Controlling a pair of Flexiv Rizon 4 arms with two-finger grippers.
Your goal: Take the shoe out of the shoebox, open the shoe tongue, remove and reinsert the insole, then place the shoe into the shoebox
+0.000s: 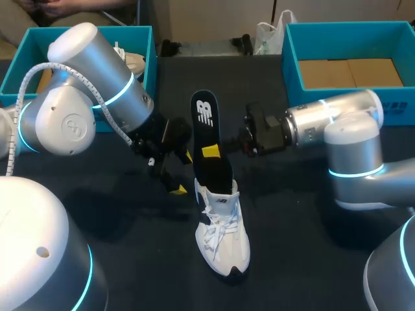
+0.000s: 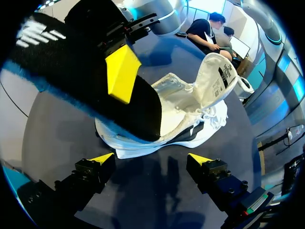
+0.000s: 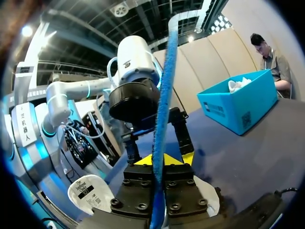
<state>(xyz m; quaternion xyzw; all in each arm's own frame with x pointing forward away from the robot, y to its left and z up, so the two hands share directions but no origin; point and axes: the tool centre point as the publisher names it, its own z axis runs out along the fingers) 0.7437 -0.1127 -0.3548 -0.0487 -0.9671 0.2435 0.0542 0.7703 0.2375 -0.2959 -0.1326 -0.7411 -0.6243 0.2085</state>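
A white shoe (image 1: 222, 236) stands on the dark table, toe toward the front edge, tongue (image 2: 220, 72) pulled up. A black insole with a blue edge (image 1: 205, 126) rises from the shoe's opening. My right gripper (image 1: 211, 151) is shut on the insole about halfway up; in the right wrist view the insole's blue edge (image 3: 164, 95) runs up from between the yellow tips (image 3: 158, 160). My left gripper (image 1: 183, 172) hangs open just left of the shoe's heel, with nothing between its fingers (image 2: 151, 160). The insole (image 2: 81, 81) lies ahead of it, above the shoe (image 2: 190, 109).
A teal shoebox (image 1: 148, 45) at the back left holds another white shoe (image 1: 134, 63). A second teal shoebox (image 1: 290, 61) at the back right has brown cardboard inside. My left arm's big elbow (image 1: 97, 84) stands over the left half of the table.
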